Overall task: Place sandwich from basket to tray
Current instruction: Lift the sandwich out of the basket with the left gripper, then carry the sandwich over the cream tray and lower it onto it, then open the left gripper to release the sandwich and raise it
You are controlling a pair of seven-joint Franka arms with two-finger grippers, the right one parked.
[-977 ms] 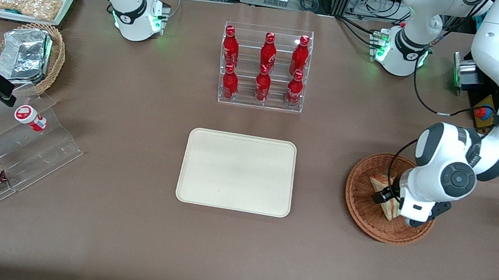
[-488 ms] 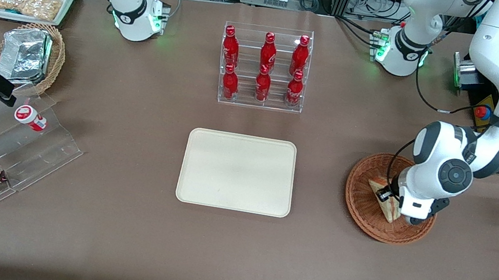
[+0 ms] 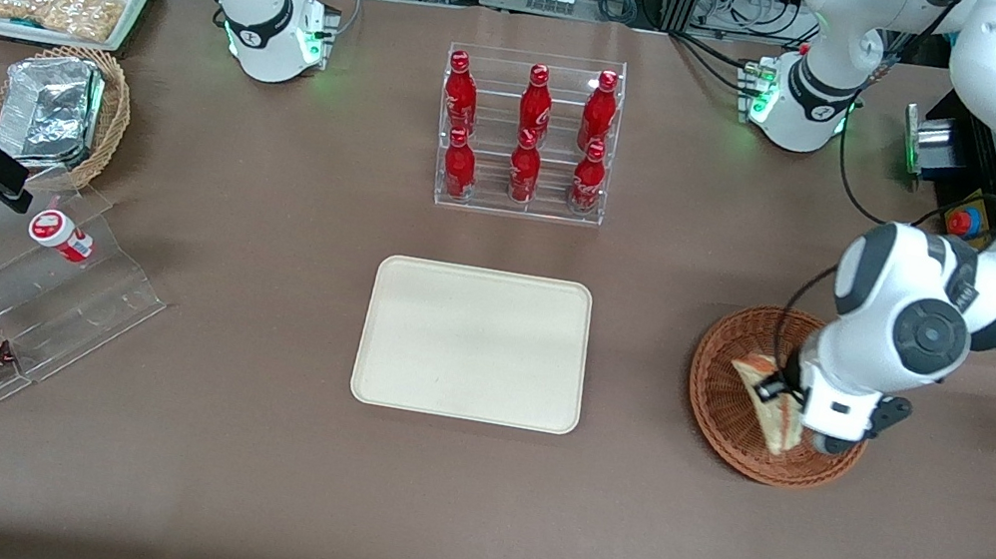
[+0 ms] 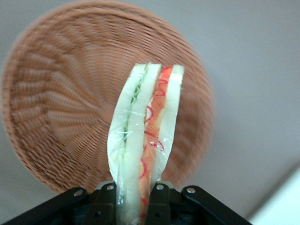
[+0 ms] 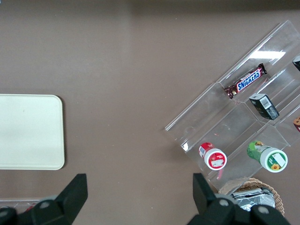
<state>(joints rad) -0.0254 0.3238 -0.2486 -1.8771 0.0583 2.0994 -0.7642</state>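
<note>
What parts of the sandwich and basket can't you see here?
- Front view: the working arm's wrist covers much of the sandwich and part of the basket.
- Left wrist view: the sandwich's held end sits hidden between the gripper fingers; the sandwich blocks the basket's middle.
- Tray: fully visible.

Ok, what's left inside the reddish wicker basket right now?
Nothing shows on the bare weave of the basket. The sandwich is lifted above it, clamped between the jaws of the gripper. In the front view the arm and sandwich cover part of the basket floor, so that patch is unconfirmed.
</note>
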